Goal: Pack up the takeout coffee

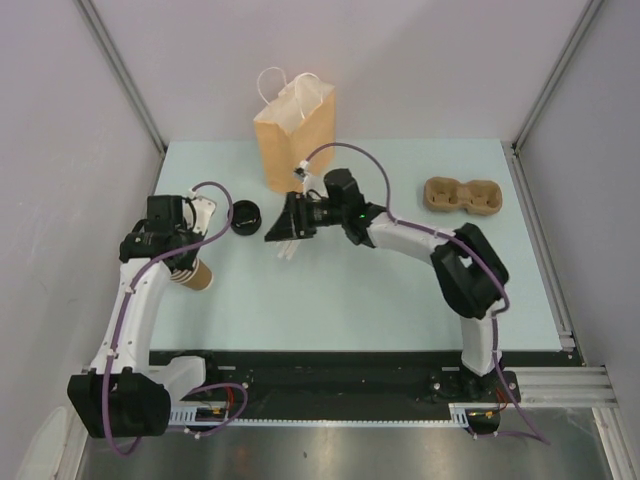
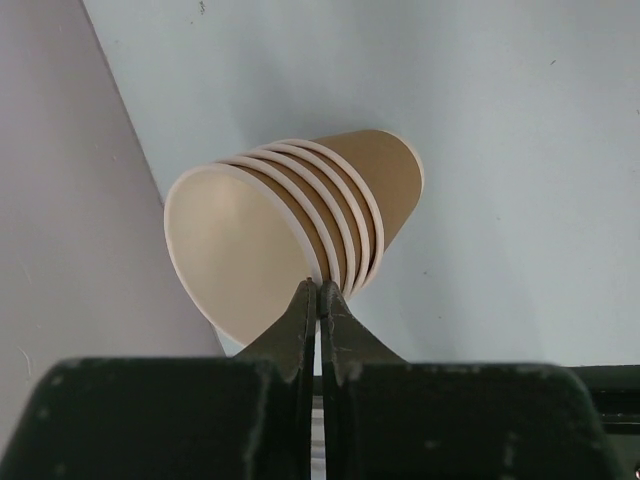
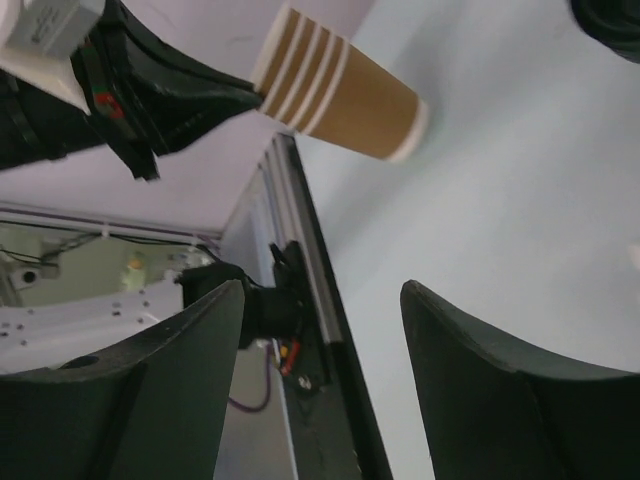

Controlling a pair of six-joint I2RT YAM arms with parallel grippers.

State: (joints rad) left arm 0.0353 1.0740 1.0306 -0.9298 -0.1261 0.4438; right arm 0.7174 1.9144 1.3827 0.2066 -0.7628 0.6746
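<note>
A stack of nested tan paper cups [image 2: 300,230] hangs tilted on its side above the table's left part, and my left gripper [image 2: 320,288] is shut on its cream rim. The top view shows that stack [image 1: 196,276] just below the left wrist. My right gripper [image 3: 322,290] is open with nothing between its fingers; it hovers mid-table [image 1: 286,246] and looks toward the stack [image 3: 340,90]. A loose black lid [image 1: 245,218] lies on the table between the two arms. The takeout coffee things are in view.
A brown paper bag [image 1: 293,135] with white handles stands upright at the back centre, right behind the right wrist. A brown pulp cup carrier [image 1: 461,197] lies at the back right. The table's left edge and grey wall are close to the left gripper.
</note>
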